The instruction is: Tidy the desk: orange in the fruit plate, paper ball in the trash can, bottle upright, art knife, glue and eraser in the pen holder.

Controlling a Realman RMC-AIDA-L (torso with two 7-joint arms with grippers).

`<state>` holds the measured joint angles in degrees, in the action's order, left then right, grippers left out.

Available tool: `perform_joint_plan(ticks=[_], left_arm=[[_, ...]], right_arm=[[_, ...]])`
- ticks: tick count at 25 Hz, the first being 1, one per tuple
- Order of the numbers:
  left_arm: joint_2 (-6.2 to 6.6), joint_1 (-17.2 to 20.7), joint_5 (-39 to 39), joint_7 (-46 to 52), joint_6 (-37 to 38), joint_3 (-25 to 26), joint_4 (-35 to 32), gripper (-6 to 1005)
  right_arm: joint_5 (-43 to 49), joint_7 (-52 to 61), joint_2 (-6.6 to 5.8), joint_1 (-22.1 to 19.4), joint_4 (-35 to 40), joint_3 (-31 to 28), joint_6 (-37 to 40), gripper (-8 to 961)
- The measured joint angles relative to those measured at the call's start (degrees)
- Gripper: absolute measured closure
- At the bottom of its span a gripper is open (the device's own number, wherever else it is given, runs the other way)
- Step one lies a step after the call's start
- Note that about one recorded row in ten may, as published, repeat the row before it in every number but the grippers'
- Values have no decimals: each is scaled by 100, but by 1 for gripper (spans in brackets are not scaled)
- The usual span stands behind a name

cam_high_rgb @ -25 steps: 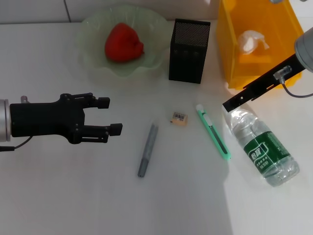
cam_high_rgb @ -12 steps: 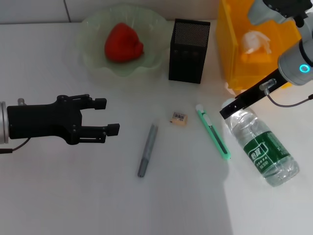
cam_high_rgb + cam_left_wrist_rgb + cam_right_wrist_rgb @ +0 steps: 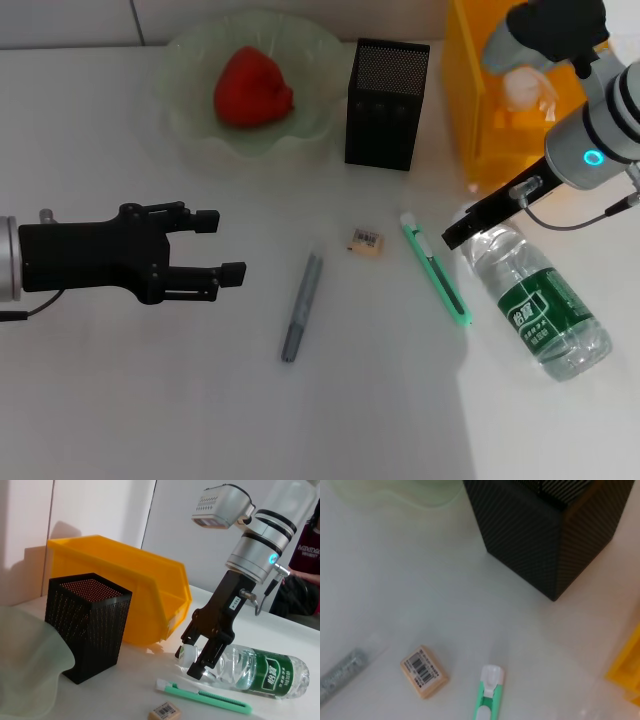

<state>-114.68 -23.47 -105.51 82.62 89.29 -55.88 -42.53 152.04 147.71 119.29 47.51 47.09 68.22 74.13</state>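
Bottle-righting looks like the step in hand, and the scene reads across the desk [image 3: 120,400] like this. On the robot's left, the left gripper [image 3: 232,245] hovers above bare tabletop with its fingers spread and nothing between them, well apart from every object. Behind it the orange [image 3: 252,88] already lies in the fruit plate [image 3: 185,120]. Next come the glue [image 3: 301,306], the eraser [image 3: 366,241] and the art knife [image 3: 436,269], all flat on the white surface in front of the pen holder [image 3: 385,104]. Furthest right, the bottle [image 3: 535,300] lies on its side below the trash can [image 3: 475,110], where a paper ball [image 3: 527,90] shows.

The right gripper [image 3: 197,660] is at the cap end, fingers parted around the neck and not visibly clamped. I judge a good grasp closes squarely just under the cap, then lifts that end so the base pivots on the desk. The round body may roll, and the art knife lies just beside the cap.
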Motion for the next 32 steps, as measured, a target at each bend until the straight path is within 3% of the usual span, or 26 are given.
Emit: perform_joint_plan(ticks=[8,12,19,21,22,28,32], left_arm=[[-2,0,-5,0,-9,-2,0,153],[-1,0,-5,0,-6,39,0,153],[-6,43,22,0,120,355,-46,155],[-3,49,34,-29,196,487,-51,155],[-3,49,34,-29,196,487,-51,154],[-7,29,39,-51,235,533,-62,155],[-14,8,40,-56,306,566,-65,155]], right_arm=[[-80,4,16,-100,57,74,-106,460],[-143,-40,23,-250,280,100,-105,480],[-941,-199,7,-1068,1574,112,111,509],[-1298,-430,22,-1556,2234,119,112,510],[-1298,-430,22,-1556,2234,119,112,510],[-2471,-1246,13,-2508,2933,89,-14,511],[-2772,-1583,21,-2784,3175,87,-18,513]])
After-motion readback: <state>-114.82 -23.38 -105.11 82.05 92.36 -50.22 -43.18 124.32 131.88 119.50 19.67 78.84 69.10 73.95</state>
